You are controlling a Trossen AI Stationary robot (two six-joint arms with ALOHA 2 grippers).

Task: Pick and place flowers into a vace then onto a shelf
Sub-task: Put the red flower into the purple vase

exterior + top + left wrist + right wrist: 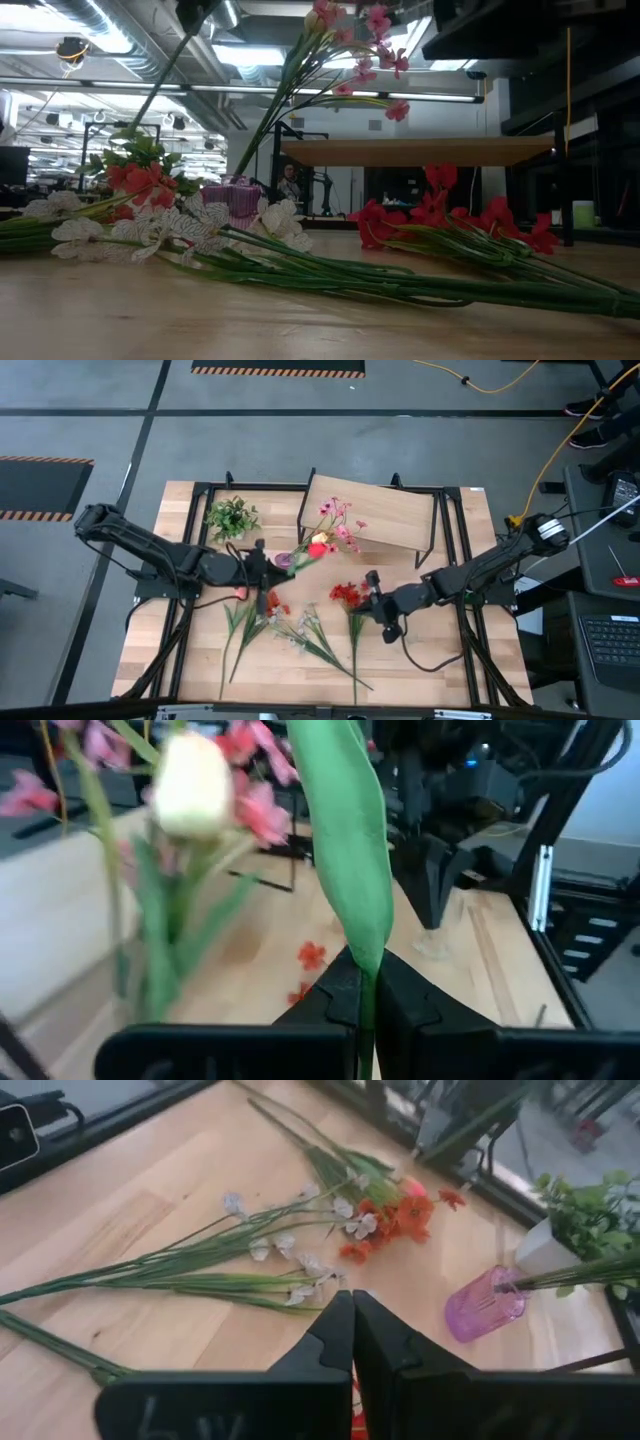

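The bench (420, 650) carries one shelf (372, 518) at upper centre, its left edge partly hidden behind pink blooms. One pink vase (478, 1304) holds stems; several loose flowers (300, 628) lie at lower centre. The left end effector (364, 1005) is clamped on a green stem (350, 860) beside the vase; the right end effector (352, 1330), fingers together, sits by the red flowers (347, 596).

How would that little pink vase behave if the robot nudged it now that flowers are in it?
The pink vase looks small and light beside the long pink flowers leaning far out of it, so a nudge could well tip it. Its ribbed, see-through wall probably slides easily on the wooden table. The left gripper, shut on a green stem, may tug it too.
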